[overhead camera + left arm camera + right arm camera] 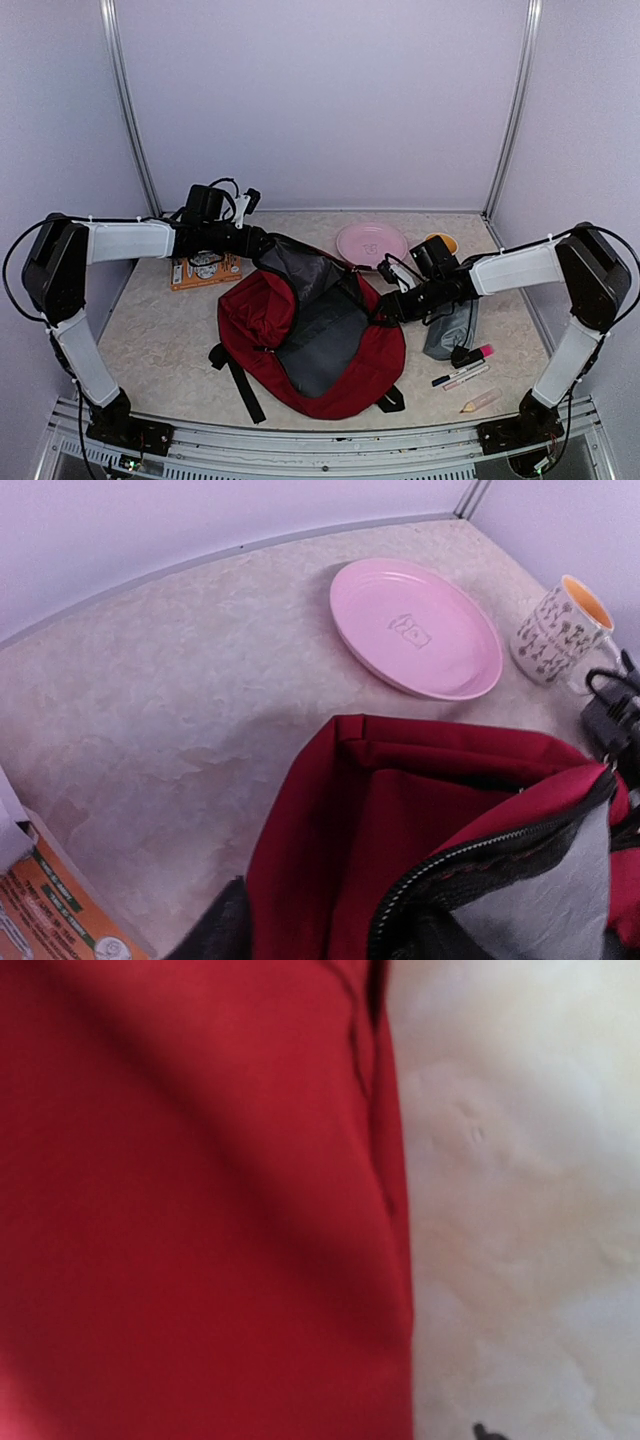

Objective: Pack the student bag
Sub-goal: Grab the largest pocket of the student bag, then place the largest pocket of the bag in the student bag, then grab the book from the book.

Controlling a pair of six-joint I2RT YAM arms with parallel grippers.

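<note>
A stamped emblem was seen at the centre of the pink plate, but it could not be read; the print on the orange packet and the dark pattern on the mug were too small to be made out. The student bag was laid open at the middle of the table, grey lining exposed. The left gripper was held at its far left edge, the right gripper at its right edge; whether either pair of fingers was clenched on fabric could not be told. The marbled beige surface was enclosed by plain pale lilac walls
</note>
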